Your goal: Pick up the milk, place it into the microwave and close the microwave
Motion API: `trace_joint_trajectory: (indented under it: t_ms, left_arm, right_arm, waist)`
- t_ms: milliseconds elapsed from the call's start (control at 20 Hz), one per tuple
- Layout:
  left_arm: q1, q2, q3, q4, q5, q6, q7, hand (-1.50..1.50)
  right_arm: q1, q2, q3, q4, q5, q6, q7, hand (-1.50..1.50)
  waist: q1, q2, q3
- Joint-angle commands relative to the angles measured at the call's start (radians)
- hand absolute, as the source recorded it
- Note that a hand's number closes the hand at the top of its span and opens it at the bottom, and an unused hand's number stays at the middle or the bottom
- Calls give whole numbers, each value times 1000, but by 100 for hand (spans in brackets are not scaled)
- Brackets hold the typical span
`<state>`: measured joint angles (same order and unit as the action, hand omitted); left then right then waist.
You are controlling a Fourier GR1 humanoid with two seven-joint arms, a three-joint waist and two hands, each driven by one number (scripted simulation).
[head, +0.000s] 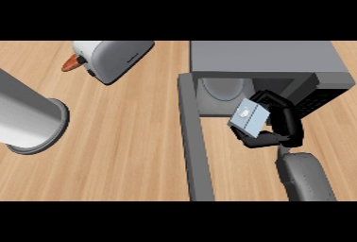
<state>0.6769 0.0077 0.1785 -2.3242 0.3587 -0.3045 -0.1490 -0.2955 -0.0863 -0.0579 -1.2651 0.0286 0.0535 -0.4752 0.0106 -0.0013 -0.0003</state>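
1 milk carton (250,116), 1 microwave (265,56), door (197,142) open, 1 toaster (115,56). Right hand (286,126) curled round carton at microwave mouth.

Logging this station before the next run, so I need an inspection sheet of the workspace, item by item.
Surface: wooden counter.
Job's things: milk carton held at the opening of the microwave; its door stands open.
Clutter: toaster at the far left, with an orange item beside it; grey cylinder at the left edge.
Hands: right hand curled round the milk carton; left hand not in view.
Cables: nothing seen.
Surroundings: nothing seen beyond the counter.
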Motion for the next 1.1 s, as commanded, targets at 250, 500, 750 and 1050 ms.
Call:
trace_joint_trajectory:
  t_ms: [250, 500, 750, 1050]
  left_arm:
    - [-105, 35, 74, 75, 34, -6, 25, -150]
    - [-104, 20, 49, 71, 16, -11, 25, -150]
    - [-108, 32, 32, 51, 26, -28, 42, -150]
    - [-154, 41, 25, 76, 23, -31, 41, -150]
  right_arm:
    - [-304, 30, -31, 331, 60, -94, 16, 150]
    - [-378, 31, -38, 381, 89, -149, 16, 150]
    - [-427, -45, -84, 443, 72, -118, -9, 150]
    - [-431, -22, -71, 463, 125, -215, -75, 150]
  waist:
    - [15, 8, 1]
    - [29, 11, 1]
    - [60, 20, 2]
    - [96, 31, 1]
